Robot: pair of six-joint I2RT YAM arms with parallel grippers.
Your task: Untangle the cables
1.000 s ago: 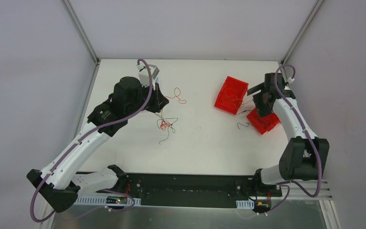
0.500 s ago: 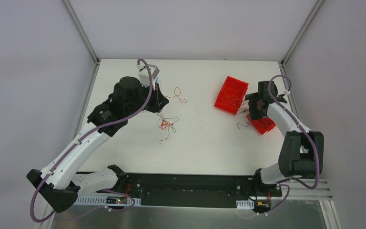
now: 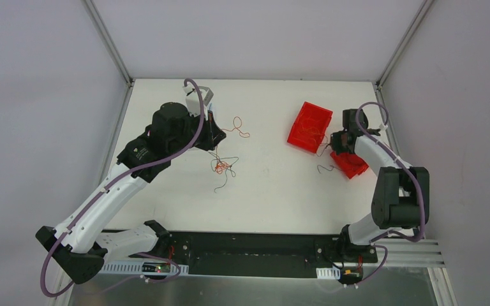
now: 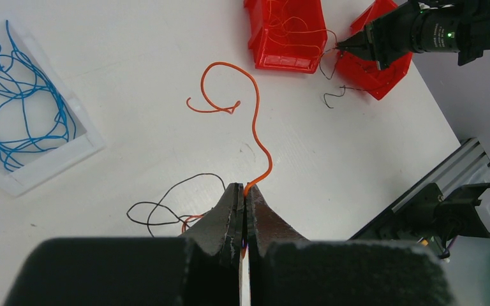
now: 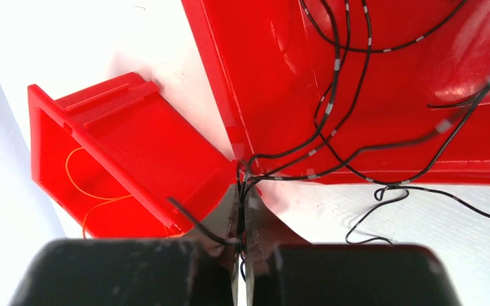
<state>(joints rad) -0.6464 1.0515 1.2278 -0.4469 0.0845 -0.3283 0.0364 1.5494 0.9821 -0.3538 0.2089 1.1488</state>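
White tabletop (image 3: 274,191) carries a red bin (image 3: 309,125) beside a second red bin (image 3: 352,164); a white tray (image 4: 70,159) holds blue cables (image 4: 19,121); the left tool (image 4: 243,191), pressed together, pinches an orange cable (image 4: 255,121) near a loose tangle (image 3: 223,166); the right tool (image 5: 241,191), likewise closed, pinches black cables (image 5: 332,108) spilling from the second bin.

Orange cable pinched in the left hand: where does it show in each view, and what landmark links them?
Top external: orange cable loops just right of the left hand, left of centre.
Left wrist: mid-frame, curling up from the shut hand.
Right wrist: not in it.
Shared landmark: the red bin with orange wires inside, in all three views.
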